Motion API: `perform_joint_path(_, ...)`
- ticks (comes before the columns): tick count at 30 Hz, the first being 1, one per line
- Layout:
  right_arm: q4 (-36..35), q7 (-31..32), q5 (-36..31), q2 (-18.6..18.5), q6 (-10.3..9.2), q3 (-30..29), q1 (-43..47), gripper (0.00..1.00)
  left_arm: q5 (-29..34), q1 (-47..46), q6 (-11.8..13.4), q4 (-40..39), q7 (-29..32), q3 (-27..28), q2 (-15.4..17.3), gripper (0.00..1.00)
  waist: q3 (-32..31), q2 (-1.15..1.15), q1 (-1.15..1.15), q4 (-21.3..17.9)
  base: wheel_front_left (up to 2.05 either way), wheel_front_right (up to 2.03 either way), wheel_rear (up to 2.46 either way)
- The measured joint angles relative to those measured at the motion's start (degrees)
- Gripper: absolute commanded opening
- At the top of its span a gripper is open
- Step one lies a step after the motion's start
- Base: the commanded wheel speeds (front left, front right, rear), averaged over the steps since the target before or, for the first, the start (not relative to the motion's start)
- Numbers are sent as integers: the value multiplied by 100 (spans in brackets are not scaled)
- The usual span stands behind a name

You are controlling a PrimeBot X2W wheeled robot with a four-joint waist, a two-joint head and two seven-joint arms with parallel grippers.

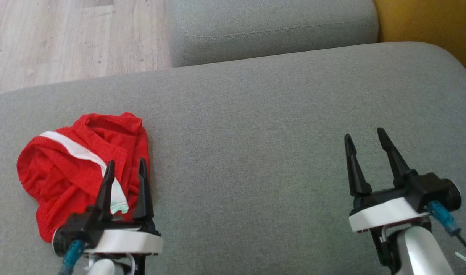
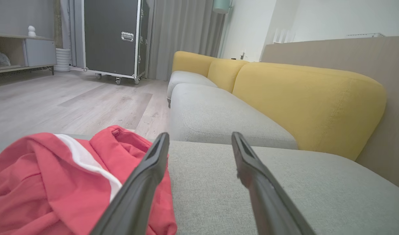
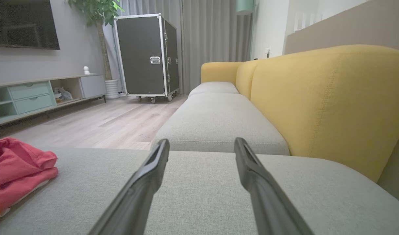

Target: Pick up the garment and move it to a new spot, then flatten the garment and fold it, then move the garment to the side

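The garment (image 1: 68,164) is a red mesh piece with a white stripe, lying crumpled on the left of the grey sofa cushion (image 1: 255,133). My left gripper (image 1: 126,168) hovers open over its right edge, nothing between the fingers. In the left wrist view the garment (image 2: 49,182) bunches at lower left, beside and under the left finger, and the left gripper (image 2: 199,138) points along the sofa. My right gripper (image 1: 365,138) stands open over bare cushion at the right, far from the cloth. The right wrist view has the garment (image 3: 13,169) at the far left and the right gripper (image 3: 202,143) open.
A second grey seat cushion (image 1: 271,30) lies beyond the first. Yellow backrests (image 2: 300,101) run along the right side. Wood floor (image 1: 65,38) lies past the cushion's left edge. A black wheeled flight case (image 3: 147,55) and a low cabinet (image 3: 32,94) stand across the room.
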Motion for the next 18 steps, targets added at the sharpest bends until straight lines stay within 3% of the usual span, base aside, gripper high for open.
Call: perform_joint_path(18, -203, -294, -1571, -10, 0, 193, -7, 100, 1501, -24, 241, 45, -301, -367, 135, 100, 6, 0, 0, -24, 0, 0, 0)
